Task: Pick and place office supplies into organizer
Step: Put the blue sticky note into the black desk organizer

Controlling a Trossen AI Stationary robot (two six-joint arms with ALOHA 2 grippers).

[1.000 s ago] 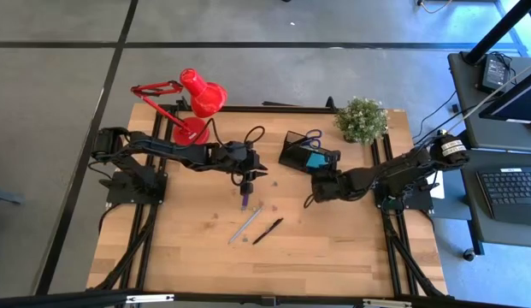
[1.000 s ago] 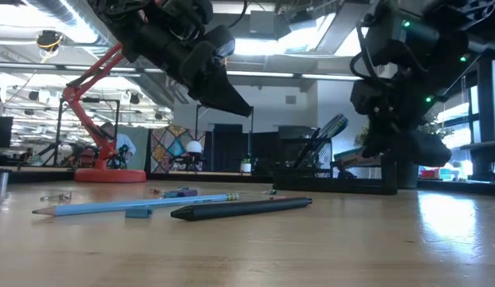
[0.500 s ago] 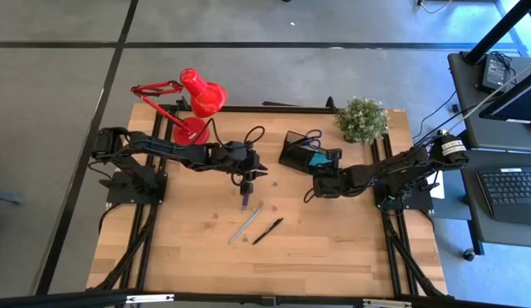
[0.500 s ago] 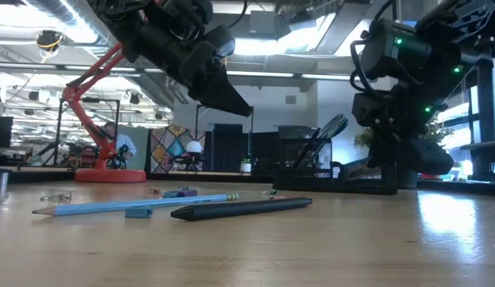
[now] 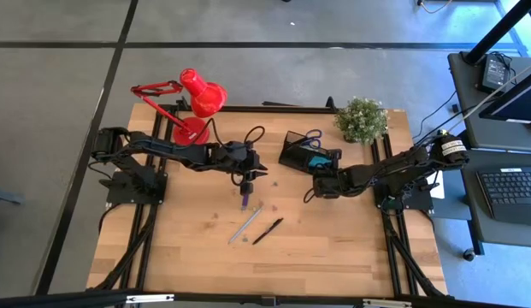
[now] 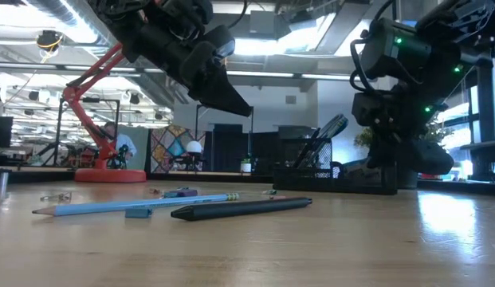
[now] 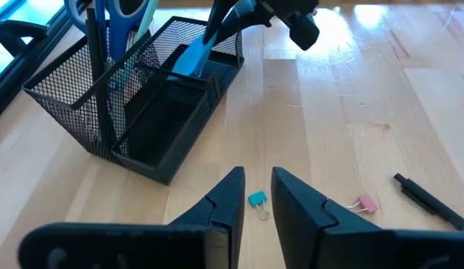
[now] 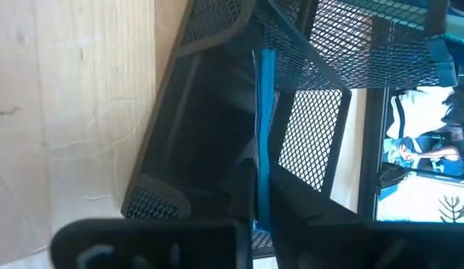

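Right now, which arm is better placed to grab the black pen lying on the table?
Probably the left. Its gripper hovers empty above the pencil and black pen mid-table, fingers slightly apart. The right gripper is busy at the organizer, holding the teal sticky-note pad over a compartment.

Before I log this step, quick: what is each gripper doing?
Left gripper: slightly open, empty, above a teal binder clip.
Right gripper: shut on the teal sticky-note pad, at the organizer.
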